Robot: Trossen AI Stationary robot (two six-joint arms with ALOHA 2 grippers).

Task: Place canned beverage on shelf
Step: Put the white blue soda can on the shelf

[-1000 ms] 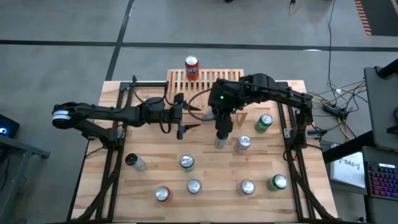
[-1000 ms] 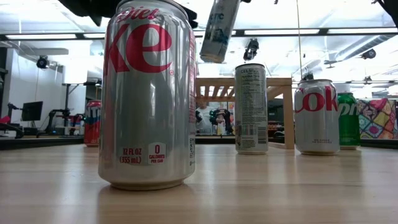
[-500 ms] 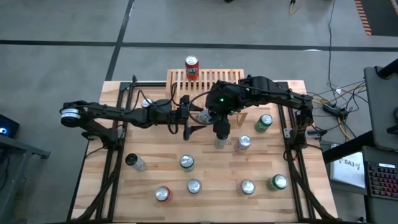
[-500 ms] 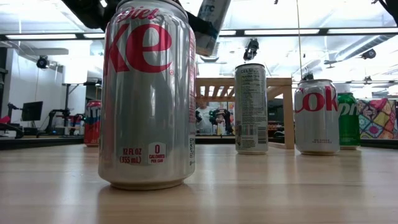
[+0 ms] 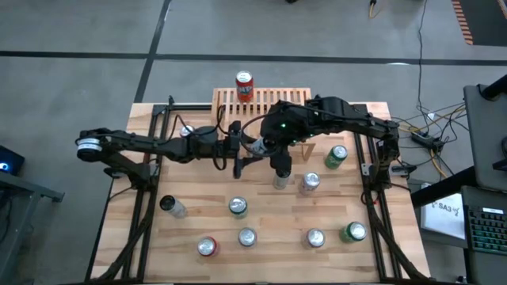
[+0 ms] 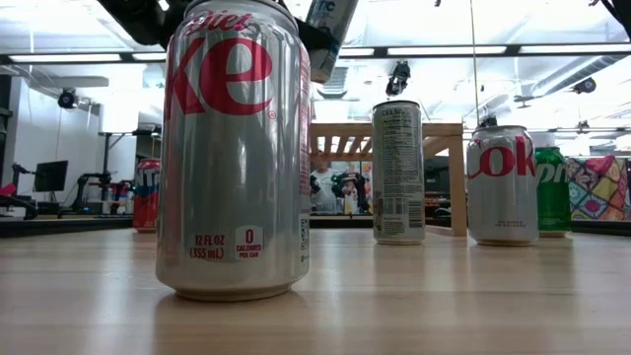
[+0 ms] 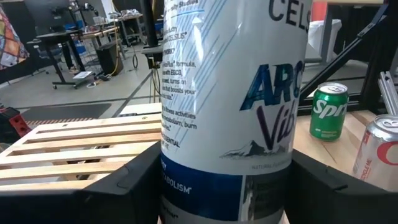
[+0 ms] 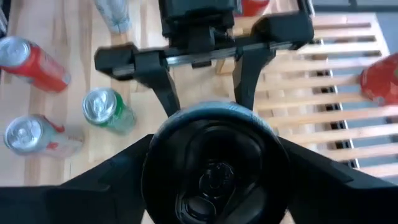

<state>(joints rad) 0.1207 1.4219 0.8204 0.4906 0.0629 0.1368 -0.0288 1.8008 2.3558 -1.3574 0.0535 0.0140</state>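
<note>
A slim white-and-blue can [image 7: 230, 106] hangs in the air over the table's far middle, just in front of the light-wood slatted shelf [image 5: 273, 98]. It is tilted in the low view [image 6: 330, 18]. My left gripper [image 5: 249, 149] reaches in level from the table's left and is shut on the can's body. My right gripper [image 5: 277, 158] slants down at the can's top end. The dark lid [image 8: 214, 162] fills the right wrist view and hides whether that gripper touches the can. A red can [image 5: 244, 85] stands on the shelf's far edge, a little left of the middle. My left gripper pinches the can's side wall [image 7: 180, 186], at the blue band on its lower half, between its two fingers [image 7: 134, 186]. The fingers come level from the table's left and lie across the can. The can is lifted clear of the table and tilted.
Several cans stand on the table's near half, among them a green one [image 5: 336, 156], a silver one [image 5: 310, 182] and a slim one [image 5: 280, 181] below the right gripper. A light can [image 5: 170, 207] with a dark top stands near the left. A Diet Coke can [image 6: 237, 148] stands close to the low camera.
My left gripper has moved toward the table's right, up to the can, and its fingers now stand on both sides of the can's body. The can has tipped, its lower end rising in the low view.
</note>
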